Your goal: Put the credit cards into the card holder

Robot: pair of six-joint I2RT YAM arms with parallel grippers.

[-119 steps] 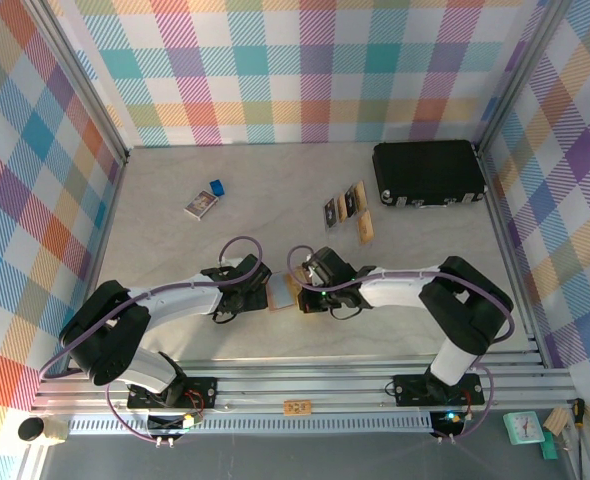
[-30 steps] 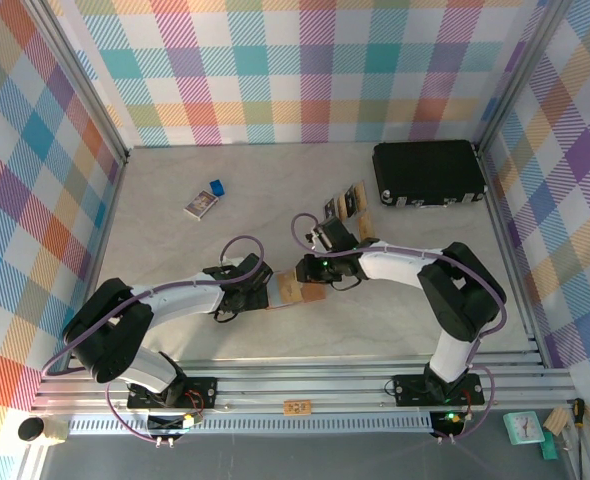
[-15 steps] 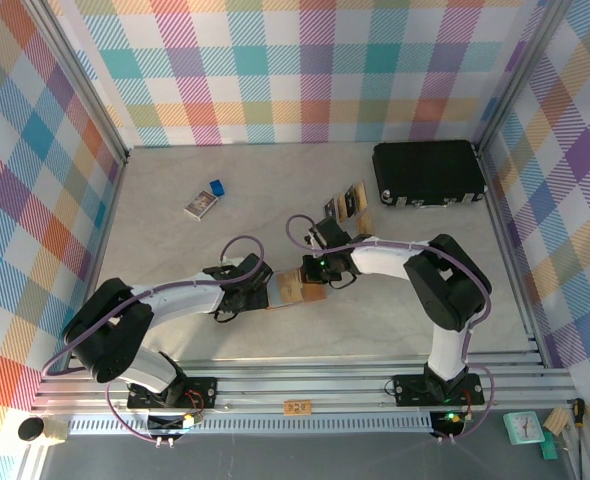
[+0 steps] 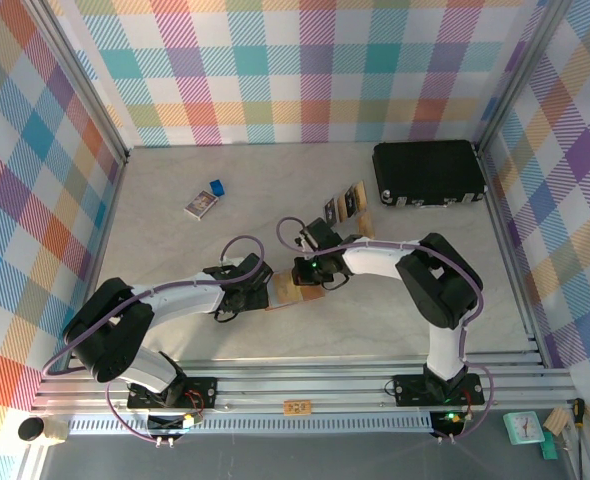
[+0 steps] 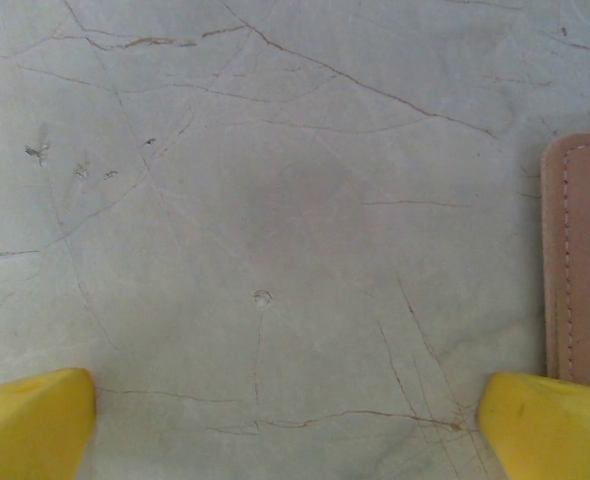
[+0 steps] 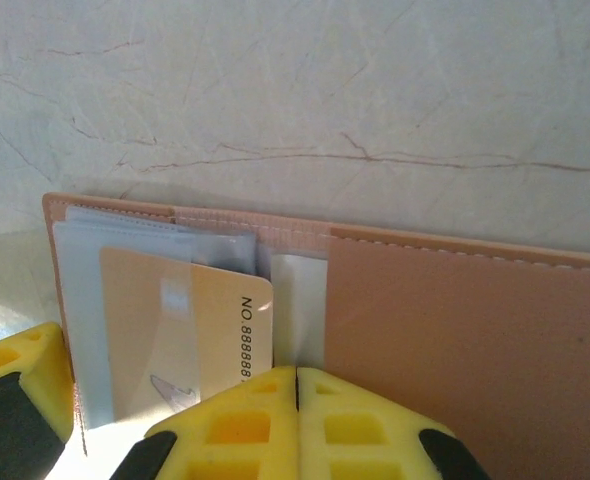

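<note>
Pale, crack-veined stone tabletop inside plaid walls. Item: card holder (image 4: 297,291), tan stitched leather, lying open and flat at centre of the top view, between the two grippers. In the right wrist view the card holder (image 6: 455,340) shows a plain tan flap at right and greyish clear sleeves at left. One orange-gold card (image 6: 190,330) printed "NO. 8888" sits there, its left part under a sleeve, its right edge bare, its long axis running up and down the frame. Right gripper (image 6: 296,385): yellow fingers pressed together with nothing between them, tips at the holder's lower centre, just right of the gold card's bare edge. A sideways nudge to frame left would likely seat the card deeper. Left gripper (image 5: 285,420): fingers spread wide over bare table, with the holder's stitched edge (image 5: 580,260) just above its frame-right finger. Loose credit cards (image 4: 345,208), dark and tan, lie near one another up and right of the holder in the top view, so the right gripper (image 4: 310,272) is nearer to them than the left gripper (image 4: 255,287). Also present: black case (image 4: 430,172) at upper right; small printed box (image 4: 202,204) and blue object (image 4: 216,187) at upper left, side by side.
</note>
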